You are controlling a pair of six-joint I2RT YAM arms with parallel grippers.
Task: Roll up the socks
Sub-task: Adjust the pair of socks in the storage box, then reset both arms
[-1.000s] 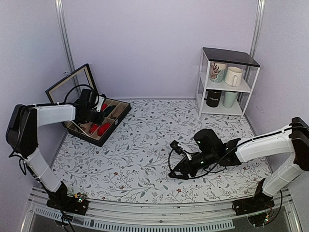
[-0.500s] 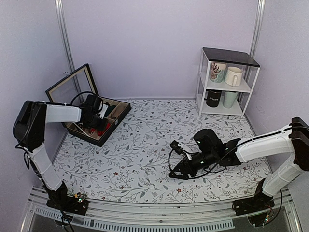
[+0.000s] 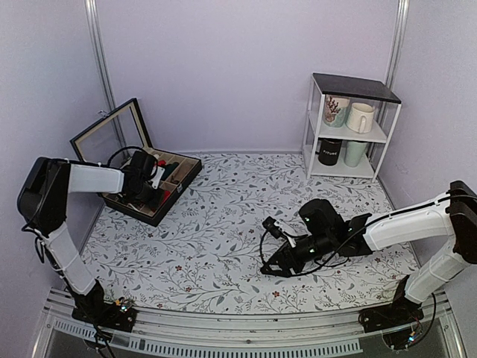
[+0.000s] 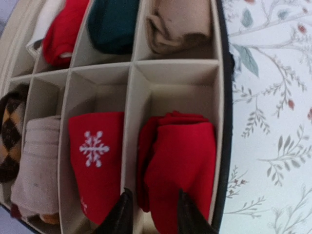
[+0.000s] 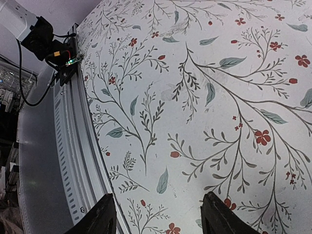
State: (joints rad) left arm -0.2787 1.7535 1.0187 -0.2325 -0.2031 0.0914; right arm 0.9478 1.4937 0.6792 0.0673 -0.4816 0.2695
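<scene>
A compact red sock roll (image 4: 183, 156) lies in the front right compartment of the divided box (image 4: 223, 122). A second red sock with a white snowflake (image 4: 95, 161) fills the compartment to its left. My left gripper (image 4: 153, 217) hovers just over the roll. Its jaws are partly apart, one fingertip at the divider and the other over the red fabric. In the top view the left gripper (image 3: 153, 195) sits over the box's near end (image 3: 182, 179). My right gripper (image 3: 272, 265) is open and empty, low over the patterned table (image 5: 195, 97).
The box also holds dark green (image 4: 112, 24), cream (image 4: 178, 24), beige (image 4: 36, 165), patterned brown-black (image 4: 9, 126) and another red (image 4: 63, 29) roll. Its lid (image 3: 112, 127) stands open behind. A shelf with mugs (image 3: 350, 127) stands at back right.
My left gripper has moved from the middle of the box toward its near end and now covers the red rolls in the top view. The right arm has not moved.
</scene>
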